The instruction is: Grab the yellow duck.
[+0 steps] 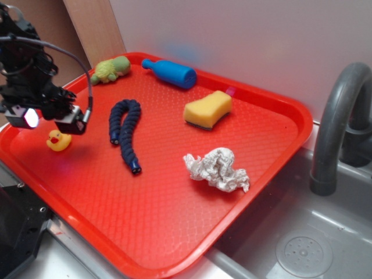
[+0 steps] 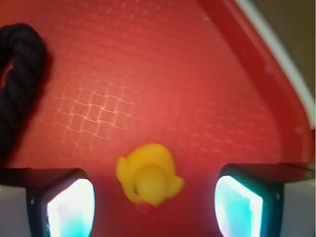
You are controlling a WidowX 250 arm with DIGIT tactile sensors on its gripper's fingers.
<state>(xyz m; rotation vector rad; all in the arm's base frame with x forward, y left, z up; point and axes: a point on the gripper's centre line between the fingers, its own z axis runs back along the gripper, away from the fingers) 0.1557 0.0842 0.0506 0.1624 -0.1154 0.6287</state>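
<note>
No brand, label or legible writing appears on any item in either view.

The one container in use is the red tray (image 1: 273, 157), set beside a grey sink (image 1: 325, 244) with a grey faucet (image 1: 337, 125). On the tray lie six items. The yellow duck (image 1: 58, 140) sits near the tray's left edge, upright, orange-red beak visible. A dark blue braided rope (image 1: 125, 131) lies curled just to the duck's right, apart from it. A green-yellow plush toy (image 1: 110, 69) rests at the far left corner, with a blue bottle (image 1: 171, 73) lying on its side next to it along the back rim. A yellow sponge (image 1: 207, 109) sits mid-tray toward the back; a crumpled white cloth (image 1: 217, 169) lies nearer the front right. The items do not touch one another.

The gripper (image 1: 49, 119) hovers just above the duck. In the wrist view its two fingers (image 2: 69, 207) stand apart, one on each side of the duck (image 2: 149, 178), with clear gaps between; nothing is held. The rope (image 2: 19, 84) shows at upper left of that view.
</note>
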